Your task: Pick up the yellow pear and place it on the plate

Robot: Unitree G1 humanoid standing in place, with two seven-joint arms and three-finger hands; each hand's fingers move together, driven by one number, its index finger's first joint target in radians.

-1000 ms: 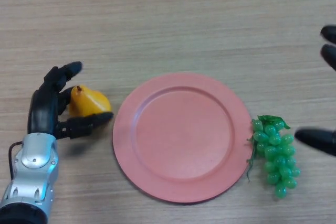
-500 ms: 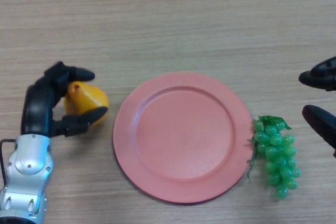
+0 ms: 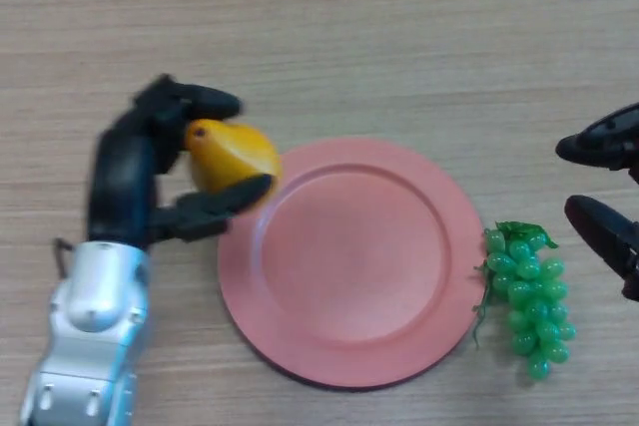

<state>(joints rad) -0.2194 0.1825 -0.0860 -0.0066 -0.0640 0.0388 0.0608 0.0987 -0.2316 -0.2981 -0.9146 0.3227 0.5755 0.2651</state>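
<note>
Left hand (image 3: 135, 182) grips the yellow pear (image 3: 232, 152), fingers curled over its top and thumb pressed beneath it. The pear is held above the left edge of the pink plate (image 3: 354, 261), overlapping the rim in the head view; it does not touch the plate. The plate lies flat on the wooden bench (image 3: 379, 37), its inner surface bare. A bunch of green grapes (image 3: 527, 291) lies on the bench just beside the plate's right rim. Right hand (image 3: 604, 192) shows at the right edge of the view, above and to the right of the grapes, fingers spread apart and holding nothing.
</note>
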